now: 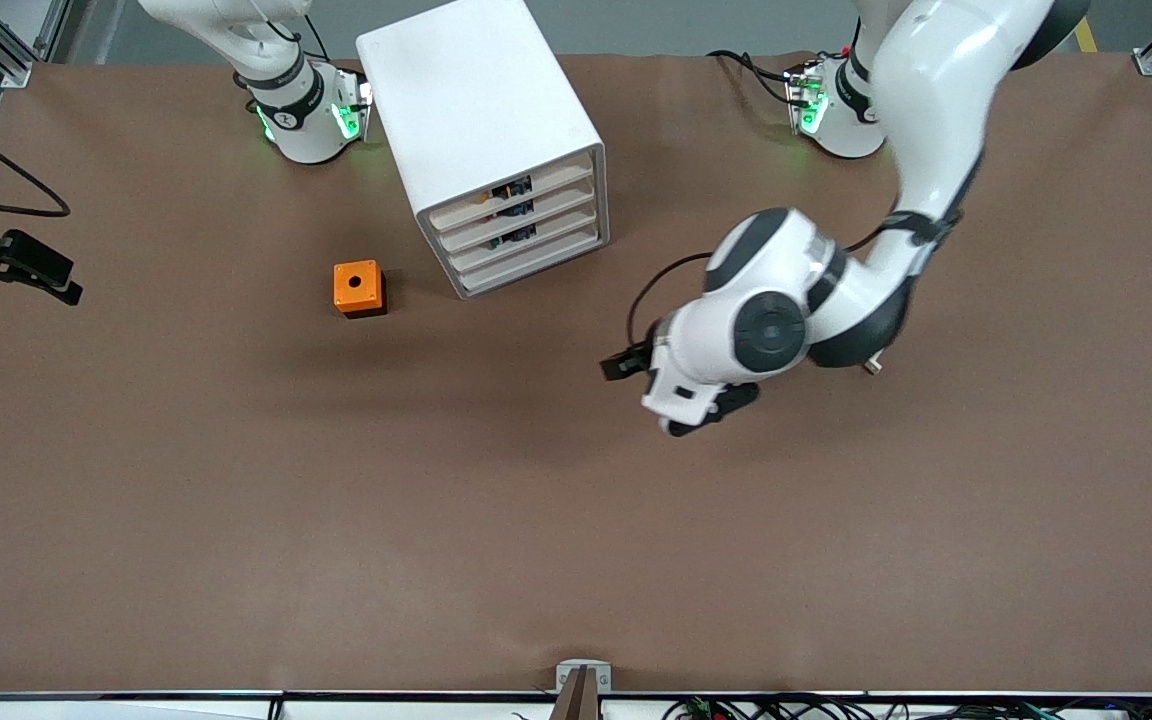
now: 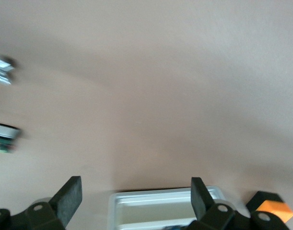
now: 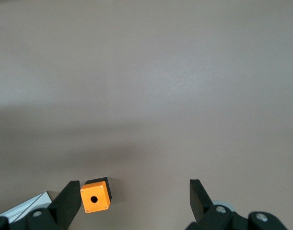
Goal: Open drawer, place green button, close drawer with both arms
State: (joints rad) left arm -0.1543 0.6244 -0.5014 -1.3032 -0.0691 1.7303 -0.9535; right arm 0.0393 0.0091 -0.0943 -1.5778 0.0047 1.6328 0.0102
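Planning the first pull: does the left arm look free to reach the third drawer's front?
Probably yes: the left gripper, open, hangs over bare table facing the cabinet, nothing lying between it and the drawer; the orange box sits aside.

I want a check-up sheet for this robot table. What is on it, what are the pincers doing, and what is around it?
Surface: brown table, mostly bare.
Job's things: white cabinet with four drawers, all shut; third drawer down not yet opened. Button: not seen on the table.
Clutter: orange box with a hole, beside the cabinet, toward the right arm's end.
Pincers: left pincer open, empty, over the table near the cabinet's front; right pincer open, empty, at the table's edge.
Cables: black cable near the right pincer; more along the table's near edge.
Surroundings: metal frame posts at the corners.
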